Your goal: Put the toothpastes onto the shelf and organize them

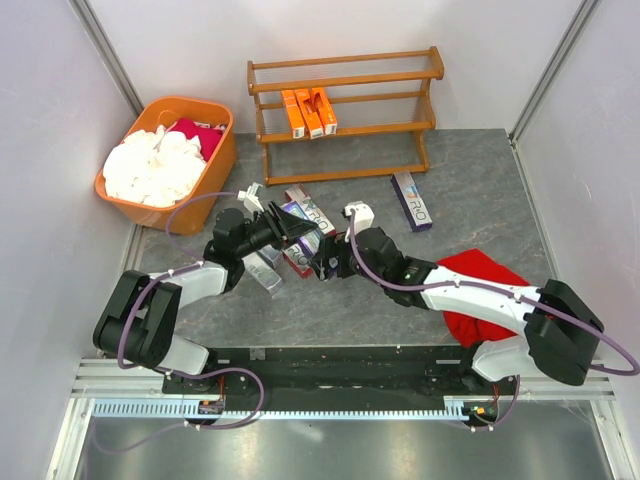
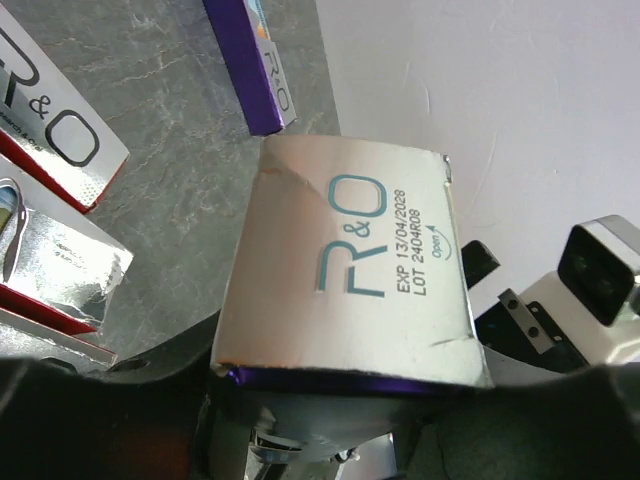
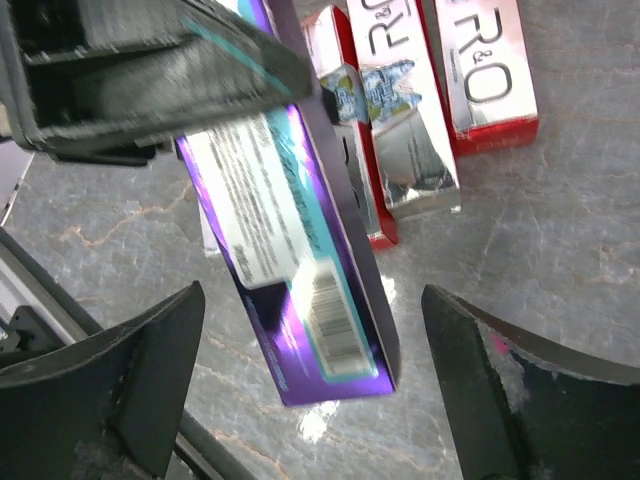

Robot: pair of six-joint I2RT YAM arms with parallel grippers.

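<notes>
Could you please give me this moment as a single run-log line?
phase: handover | left gripper: shut on purple carton | right gripper: open around it | shelf: three orange cartons

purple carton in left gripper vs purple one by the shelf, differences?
The held purple carton is clamped in the left gripper, tilted above the table; the loose purple carton lies flat. Held one hangs by the carton pile; loose one lies alone near the shelf. Both purple-and-white R&O.
</notes>
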